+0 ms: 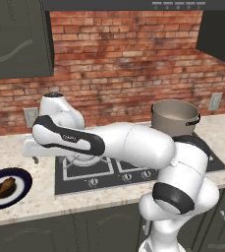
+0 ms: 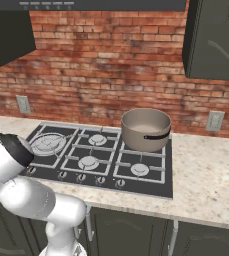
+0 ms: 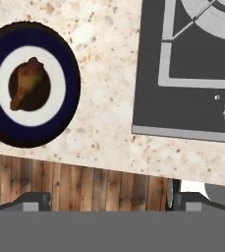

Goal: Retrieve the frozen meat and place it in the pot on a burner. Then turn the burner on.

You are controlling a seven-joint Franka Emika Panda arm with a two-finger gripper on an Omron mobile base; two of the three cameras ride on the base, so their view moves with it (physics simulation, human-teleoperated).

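Meat: frozen meat on plate, table's front-left edge.
Hand: hand released, holding nothing.
Risk: chunk may skid off the plate if fingers land off-centre.

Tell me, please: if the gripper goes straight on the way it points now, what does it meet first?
Probably the bare speckled counter, between the plate with the frozen meat and the stove edge; depth is unclear.

No readable text, labels, brands, numbers or signs on any surface or object
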